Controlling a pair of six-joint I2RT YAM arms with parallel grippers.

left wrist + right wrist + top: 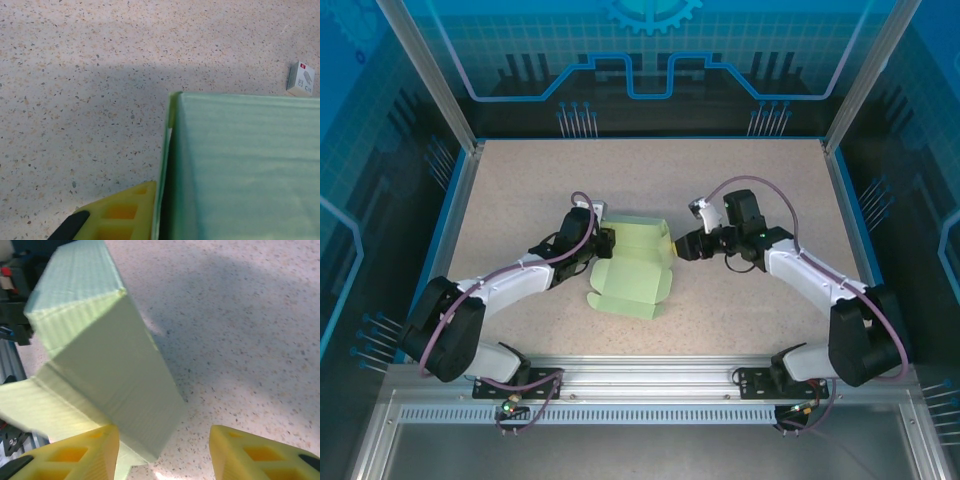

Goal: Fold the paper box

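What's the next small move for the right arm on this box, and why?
Probably ease the right fingers forward until they straddle the box wall, then close. They stand open, with the raised wall close beside one finger, while the left fingers seem shut on the opposite side, steadying it.

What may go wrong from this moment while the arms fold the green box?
1. The left gripper seems to pinch one thin wall of the paper box; a hard pull might tear or bend it.
2. The right gripper stands open at the other end, with a box corner between its jaws; closing there might crush that corner.
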